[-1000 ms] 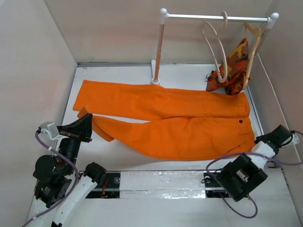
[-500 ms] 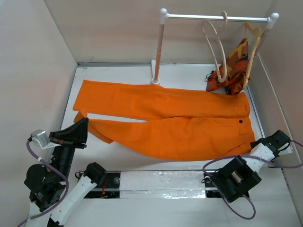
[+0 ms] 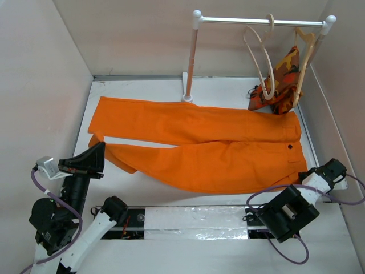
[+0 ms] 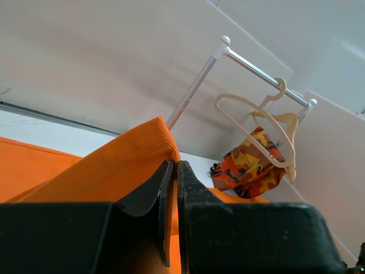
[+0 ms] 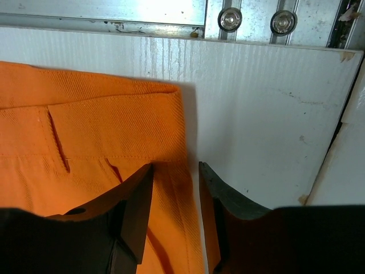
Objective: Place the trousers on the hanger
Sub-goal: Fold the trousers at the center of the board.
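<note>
The bright orange trousers (image 3: 217, 148) lie spread flat on the white table, waist to the right, legs to the left. My left gripper (image 3: 98, 150) is shut on the near leg's end; the left wrist view shows its jaws (image 4: 171, 166) pinching a raised fold of orange cloth (image 4: 125, 165). My right gripper (image 3: 312, 173) is open at the near waist corner. In the right wrist view its jaws (image 5: 175, 166) straddle the waistband edge (image 5: 114, 125). The empty pale hanger (image 3: 259, 57) hangs on the rail and also shows in the left wrist view (image 4: 256, 123).
A white clothes rack (image 3: 256, 21) stands at the back, its post foot (image 3: 187, 97) touching the far trouser leg. A second wooden hanger (image 3: 306, 48) bears the camouflage garment (image 3: 279, 80) at back right. Walls close in left, right and behind.
My left arm has pulled back to the left with the leg end in its jaws. My right gripper has shifted slightly left onto the waist corner.
</note>
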`<state>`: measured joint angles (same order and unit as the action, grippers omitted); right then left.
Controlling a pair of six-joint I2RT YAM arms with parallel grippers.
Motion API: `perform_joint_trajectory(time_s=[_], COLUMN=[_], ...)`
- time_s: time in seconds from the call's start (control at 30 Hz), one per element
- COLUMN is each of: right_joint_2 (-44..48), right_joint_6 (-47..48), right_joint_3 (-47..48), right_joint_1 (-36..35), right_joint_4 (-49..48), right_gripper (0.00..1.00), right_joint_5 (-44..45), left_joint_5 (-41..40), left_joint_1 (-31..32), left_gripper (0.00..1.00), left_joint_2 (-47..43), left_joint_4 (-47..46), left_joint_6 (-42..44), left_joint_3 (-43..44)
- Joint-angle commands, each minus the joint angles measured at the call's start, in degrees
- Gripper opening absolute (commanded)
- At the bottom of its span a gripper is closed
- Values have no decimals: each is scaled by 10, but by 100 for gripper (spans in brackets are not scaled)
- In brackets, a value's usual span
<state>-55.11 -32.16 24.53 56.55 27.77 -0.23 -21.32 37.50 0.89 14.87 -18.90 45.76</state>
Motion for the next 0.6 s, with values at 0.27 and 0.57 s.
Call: perform_joint_trajectory(time_s=[0.27, 0.57], right_joint_2=[-28, 85], right_joint_6=[-105, 22], right_joint_3=[27, 67], right_joint_1=[-101, -114], right_joint_4=[-22, -5], right_gripper=[19, 0], right_joint_5=[73, 165], left_joint_5=[-32, -78], left_joint_1=[3, 3], left_gripper=[0, 0], left_joint_2=[-6, -7], left_joint_4=[-30, -20], left_joint_6=[7, 4], left_joint_3=[10, 17])
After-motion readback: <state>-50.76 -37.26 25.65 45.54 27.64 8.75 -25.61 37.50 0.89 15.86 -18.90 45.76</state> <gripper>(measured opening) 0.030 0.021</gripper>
